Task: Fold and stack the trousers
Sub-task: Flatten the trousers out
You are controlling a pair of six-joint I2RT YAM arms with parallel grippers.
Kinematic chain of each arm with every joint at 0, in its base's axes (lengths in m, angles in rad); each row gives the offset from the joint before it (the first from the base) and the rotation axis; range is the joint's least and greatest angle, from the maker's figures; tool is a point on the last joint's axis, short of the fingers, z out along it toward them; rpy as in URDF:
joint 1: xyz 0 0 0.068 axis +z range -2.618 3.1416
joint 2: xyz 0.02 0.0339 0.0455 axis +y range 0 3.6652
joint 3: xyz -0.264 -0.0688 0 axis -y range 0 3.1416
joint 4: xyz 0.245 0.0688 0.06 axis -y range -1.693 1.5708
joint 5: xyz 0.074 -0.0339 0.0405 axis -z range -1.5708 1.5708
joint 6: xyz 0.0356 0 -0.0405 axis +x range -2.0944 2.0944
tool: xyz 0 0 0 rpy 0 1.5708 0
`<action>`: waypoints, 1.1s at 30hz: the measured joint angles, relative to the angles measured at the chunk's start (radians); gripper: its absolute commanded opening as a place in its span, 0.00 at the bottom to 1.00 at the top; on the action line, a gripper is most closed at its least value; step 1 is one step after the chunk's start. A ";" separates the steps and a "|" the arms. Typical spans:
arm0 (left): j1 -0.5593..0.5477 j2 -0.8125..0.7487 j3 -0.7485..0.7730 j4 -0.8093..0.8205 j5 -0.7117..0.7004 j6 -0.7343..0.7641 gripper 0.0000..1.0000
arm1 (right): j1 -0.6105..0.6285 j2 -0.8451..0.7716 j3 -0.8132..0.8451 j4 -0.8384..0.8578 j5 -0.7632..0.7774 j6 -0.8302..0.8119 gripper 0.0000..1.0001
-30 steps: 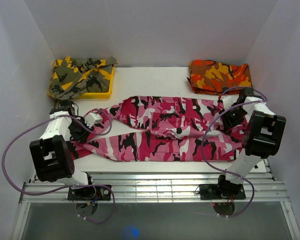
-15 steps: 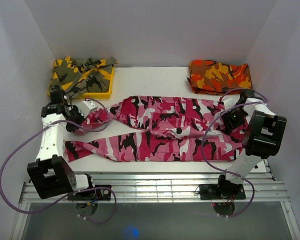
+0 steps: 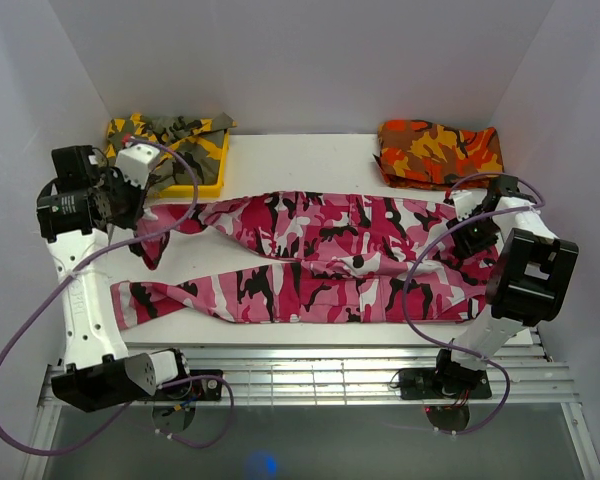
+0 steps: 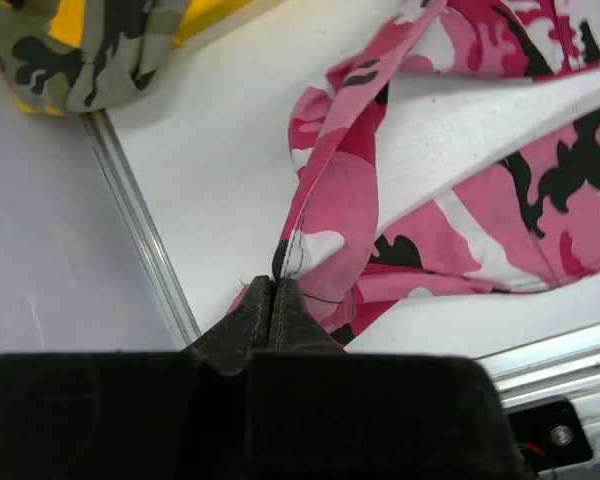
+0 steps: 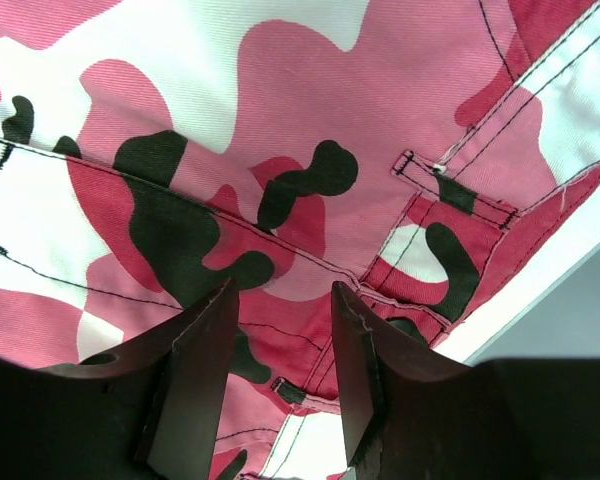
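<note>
The pink, white and black camouflage trousers [image 3: 330, 250] lie lengthwise across the table, waist to the right and both legs to the left. My left gripper [image 3: 132, 212] is raised at the far left and is shut on the hem of the far leg [image 4: 285, 262]. That leg's end hangs lifted off the table, and the cloth trails away to the right. The near leg [image 3: 230, 295] lies flat. Over the waist end my right gripper [image 3: 470, 235] hovers with its fingers [image 5: 195, 370] apart just above the waistband cloth [image 5: 310, 180], gripping nothing.
A yellow tray [image 3: 205, 185] with a yellow-olive camouflage garment [image 3: 160, 140] stands at the back left, close to my left gripper. A folded orange-red camouflage garment [image 3: 440, 150] lies at the back right. White walls enclose the table, and a metal rail [image 4: 140, 240] runs along its left edge.
My left gripper has closed on the far leg's hem, risen and swung left and back, pulling that leg end up and leftward. The right gripper has barely moved.
</note>
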 measured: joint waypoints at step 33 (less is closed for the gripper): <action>0.096 0.101 0.100 0.031 -0.082 -0.246 0.00 | -0.002 0.014 0.059 -0.026 -0.001 -0.002 0.47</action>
